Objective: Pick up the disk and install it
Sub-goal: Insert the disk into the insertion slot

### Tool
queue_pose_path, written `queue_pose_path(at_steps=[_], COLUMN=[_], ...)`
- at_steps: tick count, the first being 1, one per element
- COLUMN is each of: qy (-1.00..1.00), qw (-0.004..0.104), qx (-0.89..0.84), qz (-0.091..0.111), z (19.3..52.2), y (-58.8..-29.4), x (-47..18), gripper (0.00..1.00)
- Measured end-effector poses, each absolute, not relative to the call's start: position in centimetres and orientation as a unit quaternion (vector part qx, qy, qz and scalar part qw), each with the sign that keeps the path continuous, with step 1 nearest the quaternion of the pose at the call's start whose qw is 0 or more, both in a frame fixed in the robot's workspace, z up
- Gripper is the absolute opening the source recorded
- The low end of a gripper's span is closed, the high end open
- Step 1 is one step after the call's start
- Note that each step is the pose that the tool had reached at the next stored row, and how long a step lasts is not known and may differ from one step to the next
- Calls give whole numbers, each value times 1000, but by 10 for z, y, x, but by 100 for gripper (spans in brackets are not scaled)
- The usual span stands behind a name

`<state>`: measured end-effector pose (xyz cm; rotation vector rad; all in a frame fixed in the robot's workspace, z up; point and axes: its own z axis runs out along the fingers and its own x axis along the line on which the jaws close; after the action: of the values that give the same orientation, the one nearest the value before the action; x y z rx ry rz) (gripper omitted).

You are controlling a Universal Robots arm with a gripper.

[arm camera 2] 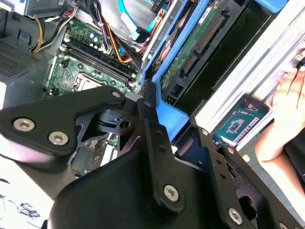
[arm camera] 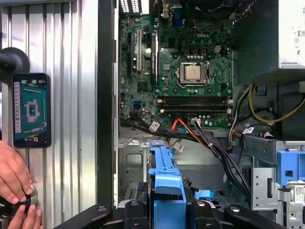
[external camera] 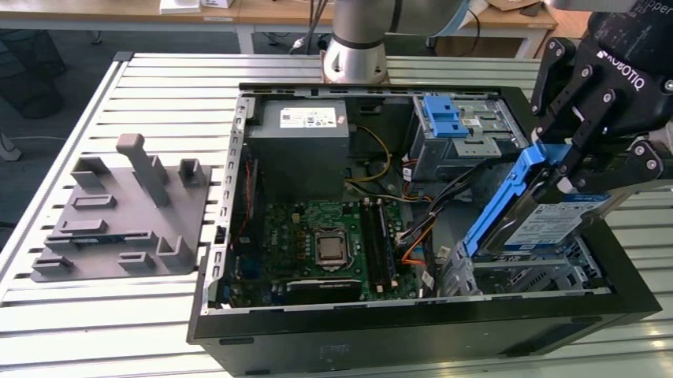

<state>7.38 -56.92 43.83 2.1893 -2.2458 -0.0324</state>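
1. In the exterior view, the black claw (external camera: 563, 161) is clenched on the disk (external camera: 547, 220), gripping the bright blue carrier frame at its upper end.
2. The disk hangs tilted, its labelled face toward the exterior view's right, its lower end just above the metal drive cage (external camera: 531, 276) in the near corner of the open computer case (external camera: 421, 335) on the exterior view's right.
3. In the first wrist view, the claw (arm camera: 167, 210) closes on the blue frame of the disk (arm camera: 164, 174), with the motherboard (arm camera: 186, 71) and its seated processor beyond it.
4. In the second wrist view, the disk's (arm camera 2: 190, 57) underside shows a green circuit board between blue rails, held by the claw (arm camera 2: 152, 119).
5. The grey power supply box (external camera: 298, 150) sits at the far corner of the case, yellow and black cables beside it.
6. A grey fixture (external camera: 121, 216) with upright blocks stands on the slatted tabletop (external camera: 137, 87), right beside the case.
7. In the first wrist view, a person's hand (arm camera: 14, 179) rests near a phone (arm camera: 31, 109) lying on the tabletop.
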Motion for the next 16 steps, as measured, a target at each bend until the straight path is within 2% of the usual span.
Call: queue_pose_path(at_steps=[16], qy=[-717], qw=[3], qx=[697], qz=[-10], z=[434], y=[-569], x=[74], gripper=[36])
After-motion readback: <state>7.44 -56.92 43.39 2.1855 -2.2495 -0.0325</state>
